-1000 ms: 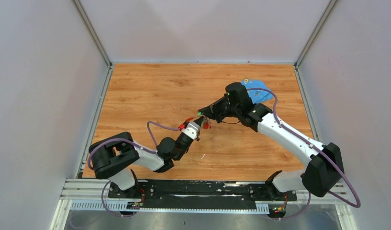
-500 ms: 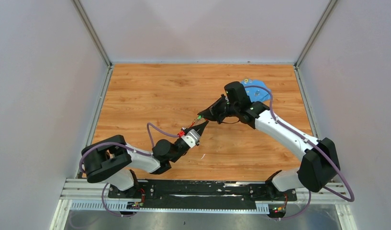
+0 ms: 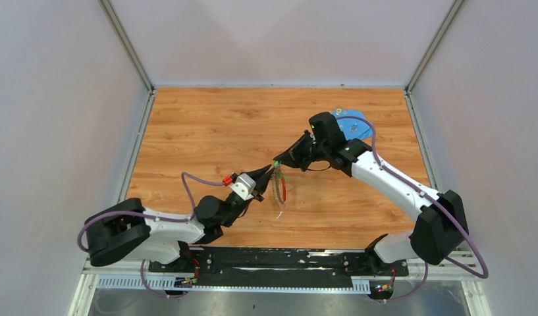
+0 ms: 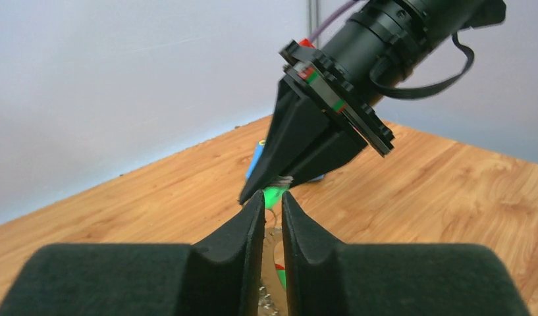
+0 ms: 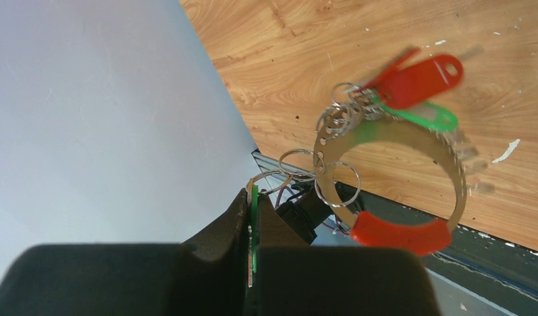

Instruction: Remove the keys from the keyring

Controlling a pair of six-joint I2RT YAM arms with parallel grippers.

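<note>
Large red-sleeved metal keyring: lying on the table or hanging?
Hanging: the keyring dangles by small rings from a green tag pinched in the right tool.

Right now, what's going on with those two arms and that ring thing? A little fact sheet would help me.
right gripper: shut on a thin green plastic piece linked to the keyring
keyring: large thin metal ring with a red sleeve, dangling below the right gripper
keys: small silvery ones plus red and green plastic heads, bunched on the ring, blurred
left gripper: jaws slightly apart, holding nothing, facing the right gripper
blue flat piece: on the wooden table, behind the right arm
</note>
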